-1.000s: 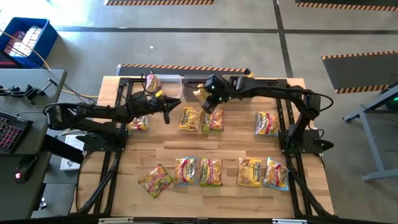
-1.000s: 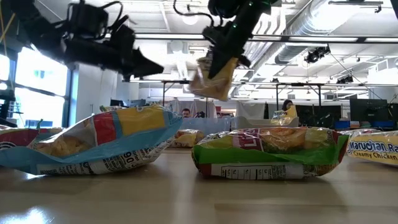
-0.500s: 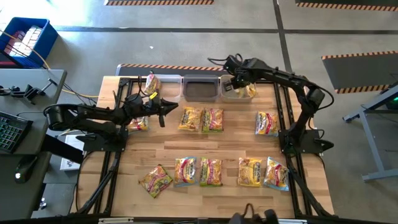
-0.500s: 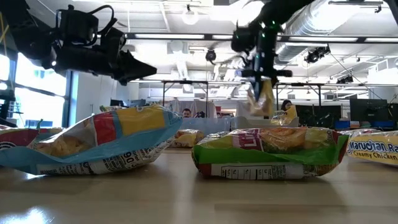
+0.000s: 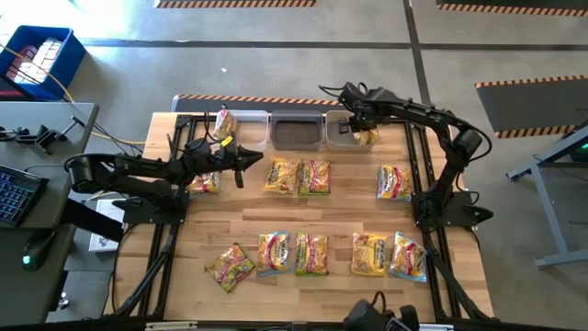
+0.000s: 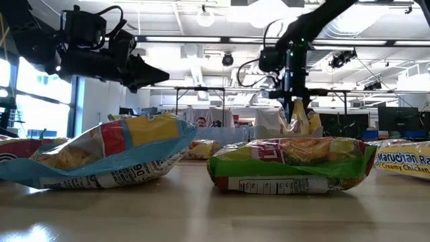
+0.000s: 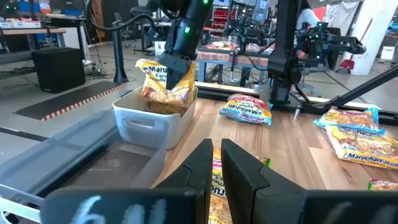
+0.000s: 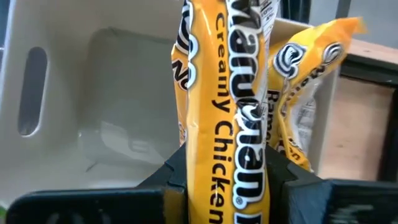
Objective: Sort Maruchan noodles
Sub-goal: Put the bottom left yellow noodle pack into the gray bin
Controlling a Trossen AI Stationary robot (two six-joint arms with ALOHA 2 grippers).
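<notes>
My right hand (image 5: 360,125) grips a yellow packet (image 8: 239,118) over the upper-right bin (image 5: 344,139); my closed left hand (image 5: 241,166) waits. Nine packets remain on the worktop (image 5: 340,211).

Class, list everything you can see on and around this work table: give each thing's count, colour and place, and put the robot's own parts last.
Noodle packets on table: nine, mostly yellow, some with pink-red or green; two in the middle, one at the right, five along the near edge, one under the left arm.
Held packet: one, yellow, upright over the right bin.
Packets in bins: one in the left bin, one in the right bin.
Bins: three, two pale and the middle one dark grey, in a row at the table's far edge.
Table: one, light wood.
Crate: one, blue, on the floor at far left.
Left gripper: shut, empty, over the table's left side.
Right gripper: shut on the held packet.
</notes>
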